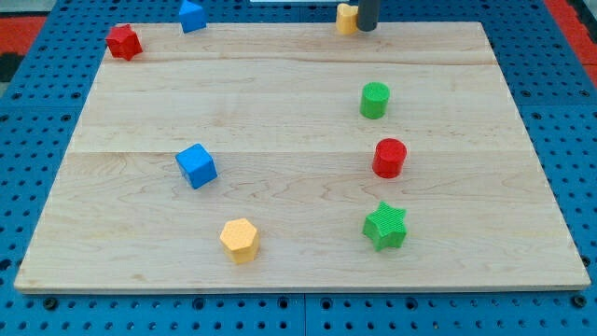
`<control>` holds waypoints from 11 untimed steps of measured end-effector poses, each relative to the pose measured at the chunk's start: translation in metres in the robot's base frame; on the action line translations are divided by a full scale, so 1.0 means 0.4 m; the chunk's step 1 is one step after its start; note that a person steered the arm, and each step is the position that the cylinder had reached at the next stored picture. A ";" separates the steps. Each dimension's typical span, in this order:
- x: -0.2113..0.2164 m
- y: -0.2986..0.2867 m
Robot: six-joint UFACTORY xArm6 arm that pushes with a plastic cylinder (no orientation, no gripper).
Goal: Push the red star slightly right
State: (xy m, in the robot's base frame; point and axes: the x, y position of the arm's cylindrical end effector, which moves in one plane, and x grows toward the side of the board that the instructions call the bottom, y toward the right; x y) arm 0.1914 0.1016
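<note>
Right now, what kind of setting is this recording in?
Most likely a lab bench for robot pushing trials, not a home or shop. A pale wooden board lies on a blue perforated metal base, with small coloured plastic blocks on it, such as the red star-like block. My tip stands at the view's top.

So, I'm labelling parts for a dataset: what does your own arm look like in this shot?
Only the lower part of my rod shows: a straight, dark grey, plain cylinder with no visible cables or markings. My tip sits at the view's top edge, right beside a yellow block. The rest of the arm is out of frame.
</note>
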 end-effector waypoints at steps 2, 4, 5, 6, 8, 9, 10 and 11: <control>0.061 -0.031; 0.123 -0.484; 0.224 -0.667; 0.272 -1.017; 0.219 -1.015; 0.108 -1.015; 0.001 -1.015; 0.019 -1.014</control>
State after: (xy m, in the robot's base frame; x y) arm 0.1989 -0.3042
